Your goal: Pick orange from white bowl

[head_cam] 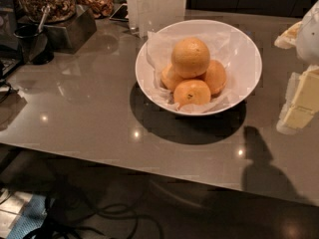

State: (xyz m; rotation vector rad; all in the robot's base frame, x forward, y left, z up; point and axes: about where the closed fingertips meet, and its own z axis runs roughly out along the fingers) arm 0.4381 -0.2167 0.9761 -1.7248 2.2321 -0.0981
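The white bowl stands on the grey counter, lined with crumpled white paper. It holds several oranges. The largest, pale yellow-orange orange sits on top of the pile. Smaller, deeper-orange ones lie under it, and the front one has a dark spot. My gripper is at the right edge of the view, to the right of the bowl and apart from it. Its pale yellow fingers stand apart and hold nothing.
A glass jar of nuts stands on a metal stand at the back left, next to a dark cup. A white paper holder stands just behind the bowl. The counter's front edge runs along the lower part of the view, with cables on the floor below.
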